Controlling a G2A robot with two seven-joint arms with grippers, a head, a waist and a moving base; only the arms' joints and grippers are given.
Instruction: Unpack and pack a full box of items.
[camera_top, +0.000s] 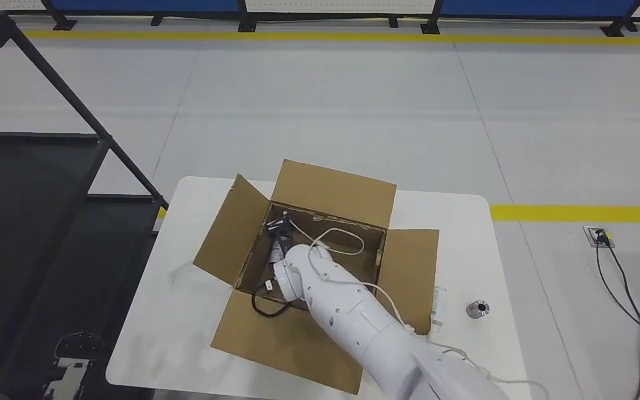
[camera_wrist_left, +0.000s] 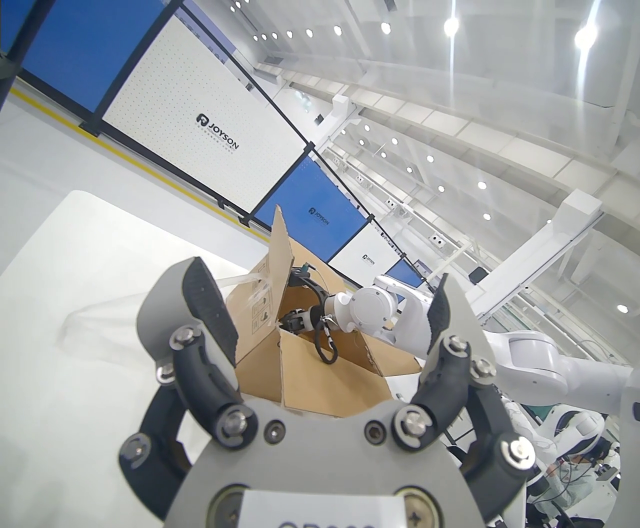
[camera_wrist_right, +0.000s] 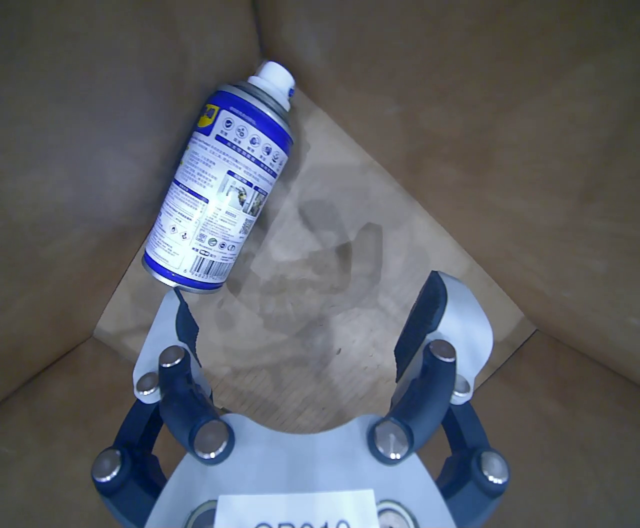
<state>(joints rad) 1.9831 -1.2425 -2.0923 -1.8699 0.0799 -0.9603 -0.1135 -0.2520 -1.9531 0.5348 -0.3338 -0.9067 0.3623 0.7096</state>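
Looks like a big factory-style robotics hall, somebody's in the background. There's a pale coated floor (camera_top: 330, 110) with yellow lane tape (camera_top: 330, 36) along 12 o'clock, blue and white perforated partition panels (camera_wrist_left: 200, 125), and a high ceiling of white girders (camera_wrist_left: 505, 150) with rows of spotlights (camera_wrist_left: 451, 25). One white tabletop (camera_top: 170, 330) sits in the open.

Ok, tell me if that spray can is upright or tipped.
Tipped: the spray can lies on its side on the box floor, along a wall, cap toward a corner.

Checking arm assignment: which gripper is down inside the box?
The right gripper: open, with the walls of the box all round it and a blue spray can lying just ahead. The left gripper is outside, open, facing the box.
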